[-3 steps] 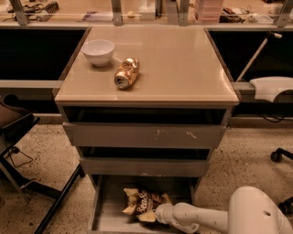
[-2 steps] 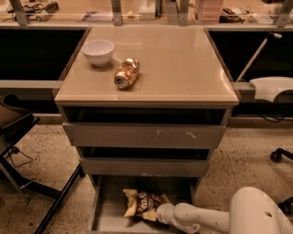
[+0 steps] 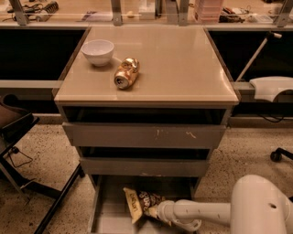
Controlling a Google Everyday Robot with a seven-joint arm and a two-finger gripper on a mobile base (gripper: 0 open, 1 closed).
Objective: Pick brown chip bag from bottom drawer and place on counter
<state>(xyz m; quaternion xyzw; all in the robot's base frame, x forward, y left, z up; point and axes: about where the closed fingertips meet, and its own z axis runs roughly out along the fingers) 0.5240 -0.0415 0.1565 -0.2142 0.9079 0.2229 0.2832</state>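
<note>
The brown chip bag [image 3: 139,201] lies in the open bottom drawer [image 3: 110,217], at the foot of the grey cabinet. It is tilted, with a pale cream end pointing down and left. My gripper [image 3: 153,212] reaches in from the right on its white arm [image 3: 201,212] and is closed on the bag's right lower side, low inside the drawer. The beige counter [image 3: 178,59] caps the cabinet above.
A white bowl [image 3: 98,51] and a crushed gold can [image 3: 126,73] sit on the counter's left half. Two upper drawers [image 3: 146,135] stand slightly open above the bottom one. A black chair [image 3: 18,132] stands at the left and a cluttered shelf [image 3: 146,11] runs behind.
The chip bag has shifted a little and now stands more tilted, with its cream end lower left. The gripper has closed on the bag's right side.
</note>
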